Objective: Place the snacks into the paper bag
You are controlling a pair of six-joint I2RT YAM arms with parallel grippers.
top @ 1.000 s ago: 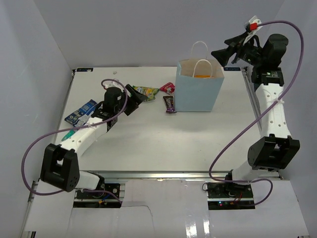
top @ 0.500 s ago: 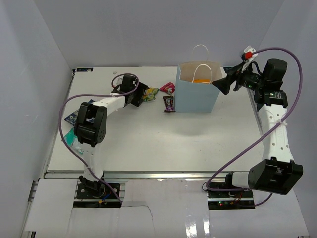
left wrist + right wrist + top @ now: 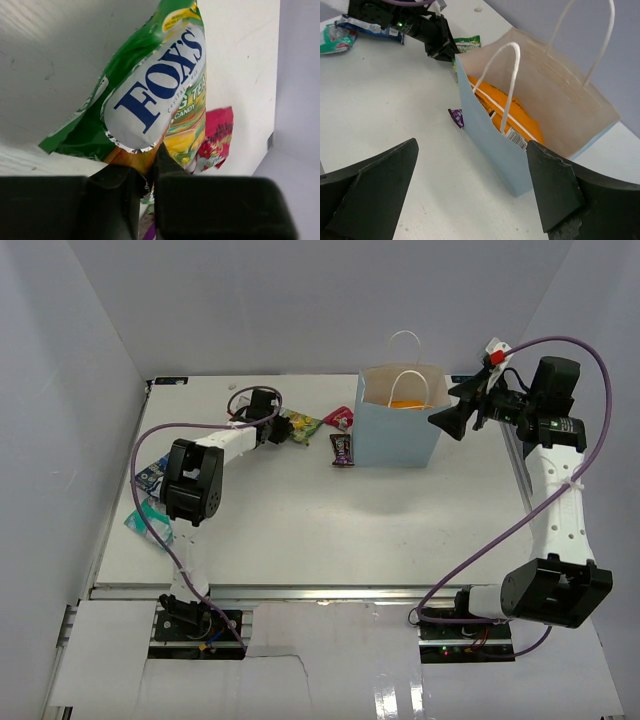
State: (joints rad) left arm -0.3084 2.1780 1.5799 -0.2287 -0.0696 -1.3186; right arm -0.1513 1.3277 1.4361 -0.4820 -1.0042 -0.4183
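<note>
Top view: over the last second the left gripper (image 3: 280, 426) has come down and clamped onto the candy bag (image 3: 303, 425), which lies on the desk left of the paper bag (image 3: 398, 435). The right gripper (image 3: 447, 420), jaws wide apart, has dropped beside that bag's right side. White desk (image 3: 320, 510), pale lilac walls (image 3: 250, 300). Left wrist: fingers pinching the candy bag's edge. Right wrist: chip bag (image 3: 512, 112) inside the paper bag.
</note>
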